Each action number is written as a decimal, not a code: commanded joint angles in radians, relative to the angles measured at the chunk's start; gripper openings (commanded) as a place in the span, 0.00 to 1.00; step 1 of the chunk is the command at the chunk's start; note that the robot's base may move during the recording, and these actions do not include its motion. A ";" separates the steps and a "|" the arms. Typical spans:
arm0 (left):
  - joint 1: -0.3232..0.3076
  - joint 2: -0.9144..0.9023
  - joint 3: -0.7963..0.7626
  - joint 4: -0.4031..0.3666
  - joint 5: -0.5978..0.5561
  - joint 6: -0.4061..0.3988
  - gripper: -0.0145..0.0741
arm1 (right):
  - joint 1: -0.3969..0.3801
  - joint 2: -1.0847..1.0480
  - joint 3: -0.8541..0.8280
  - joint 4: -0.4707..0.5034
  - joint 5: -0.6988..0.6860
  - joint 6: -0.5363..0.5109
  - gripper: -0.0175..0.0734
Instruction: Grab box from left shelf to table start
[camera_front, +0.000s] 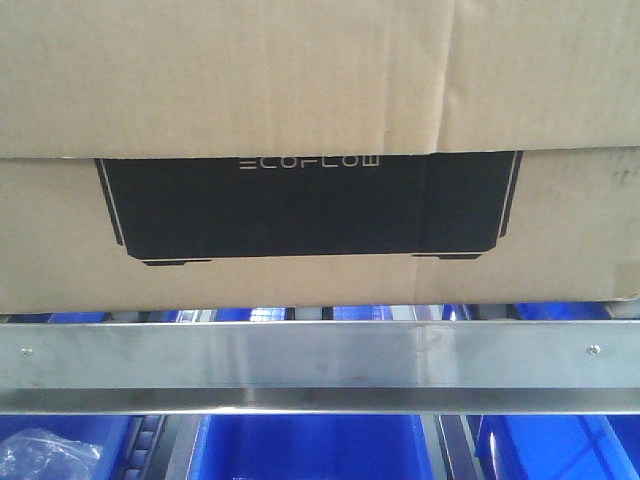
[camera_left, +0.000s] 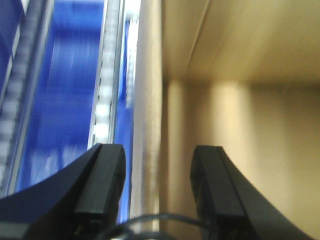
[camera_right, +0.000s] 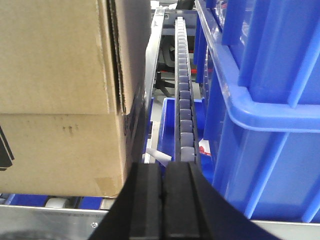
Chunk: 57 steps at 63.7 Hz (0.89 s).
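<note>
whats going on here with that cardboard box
A two-arm robot is at the shelf. The ECOFLOW box sits on it, just behind the silver front rail, not yet lifted. The left gripper is open close to the box's side; the right gripper is shut and empty near its right corner, beside a blue bin.

The box (camera_front: 300, 80) rests on the left shelf (camera_front: 320, 362), its silver rail above blue bins (camera_front: 305, 450).

The left hand (camera_left: 157, 156) is matte black plastic: two broad fingers (camera_left: 102, 185) that flare outward toward the base, each faced with a flat rectangular pad. A thin dark cable (camera_left: 155, 216) loops low between them. The right hand (camera_right: 164, 170) is the same black, with square-ended fingers (camera_right: 147, 200).
</note>
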<state>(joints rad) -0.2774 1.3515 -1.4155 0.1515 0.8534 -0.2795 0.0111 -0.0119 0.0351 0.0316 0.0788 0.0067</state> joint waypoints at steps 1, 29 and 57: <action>-0.006 0.009 -0.075 0.013 0.019 -0.011 0.44 | -0.004 -0.011 -0.024 -0.005 -0.093 -0.007 0.25; -0.006 0.070 -0.134 0.000 0.104 -0.011 0.44 | -0.004 -0.011 -0.024 -0.005 -0.093 -0.007 0.25; -0.006 0.086 -0.134 -0.017 0.112 -0.011 0.41 | -0.004 -0.011 -0.024 -0.005 -0.093 -0.007 0.25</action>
<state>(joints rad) -0.2774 1.4712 -1.5136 0.1350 1.0080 -0.2817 0.0111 -0.0119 0.0351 0.0316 0.0788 0.0067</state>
